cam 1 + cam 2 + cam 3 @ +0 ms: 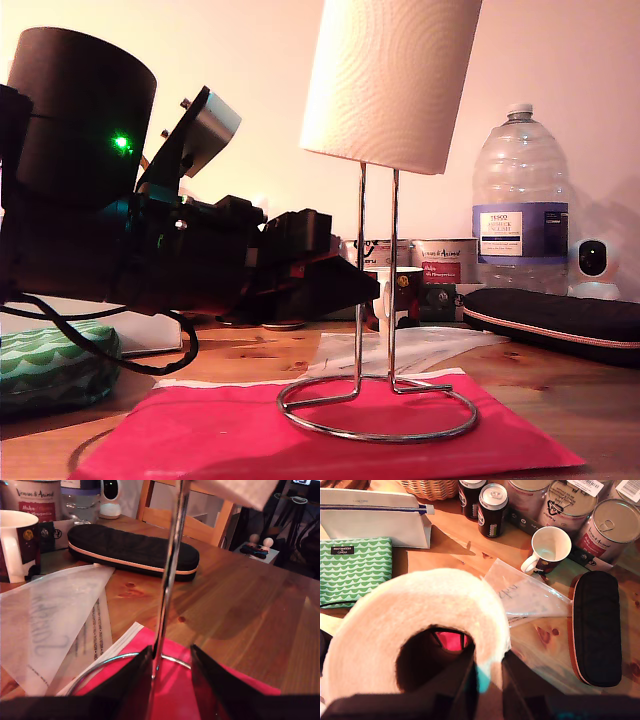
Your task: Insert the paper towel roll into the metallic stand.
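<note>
So the paper towel roll (392, 75) is up in the air over the metallic stand (377, 330), its lower end already below the top of the looped post. My second gripper (489, 680) is clenched on the roll's wall, one finger down inside the core and one outside; through the hole I can see a bit of red below. My first gripper (171, 667) is low by the post, fingers spread to either side of the chrome wire and not clearly touching it, so released as far as I can see.

The stand's ring base sits on a red mat (200, 435) at the near edge of the wooden tabletop (560, 390). Warm, dim light, plain pale wall behind.

Around it: a clear plastic bag (530, 597) and some paper just behind the mat, a white mug (547, 550) beyond that, then a row of tins (607, 530) and dark cans (492, 502) along the far edge. A black zipped case (595, 627) lies toward the exterior view's right, with a big water bottle (520, 200) and a small white camera (594, 262) behind it. A green wave-pattern pouch (352, 570) sits at the exterior view's left, a white pouch (375, 520) and a wicker basket (430, 487) past it. A wooden chair (190, 517) stands off the table's edge.
</note>
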{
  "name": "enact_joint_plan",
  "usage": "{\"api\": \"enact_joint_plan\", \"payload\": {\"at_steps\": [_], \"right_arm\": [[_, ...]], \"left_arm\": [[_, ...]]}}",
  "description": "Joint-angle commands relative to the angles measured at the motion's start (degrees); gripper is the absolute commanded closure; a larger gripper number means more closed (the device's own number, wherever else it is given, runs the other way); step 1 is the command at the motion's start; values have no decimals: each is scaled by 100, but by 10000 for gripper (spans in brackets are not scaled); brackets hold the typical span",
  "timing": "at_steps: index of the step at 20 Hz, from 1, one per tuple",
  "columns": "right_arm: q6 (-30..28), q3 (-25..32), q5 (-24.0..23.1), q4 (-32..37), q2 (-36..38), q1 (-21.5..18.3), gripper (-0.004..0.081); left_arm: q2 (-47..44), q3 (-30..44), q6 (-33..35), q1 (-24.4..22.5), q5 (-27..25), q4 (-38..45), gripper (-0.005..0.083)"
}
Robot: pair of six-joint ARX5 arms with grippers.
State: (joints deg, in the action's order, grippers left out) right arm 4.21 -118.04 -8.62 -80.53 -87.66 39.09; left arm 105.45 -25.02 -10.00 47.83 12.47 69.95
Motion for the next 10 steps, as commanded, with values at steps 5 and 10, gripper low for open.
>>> {"api": "enact_joint_plan", "payload": {"at_steps": [5,10], "right_arm": [[-20,-13,-140,175,-68,-37,782],[-17,-13,-138,175,-68,-35,782]], "left_arm": [[-437,83,636,70,-190,-743,567],[-935,83,754,70,-413,-1351,567]]}}
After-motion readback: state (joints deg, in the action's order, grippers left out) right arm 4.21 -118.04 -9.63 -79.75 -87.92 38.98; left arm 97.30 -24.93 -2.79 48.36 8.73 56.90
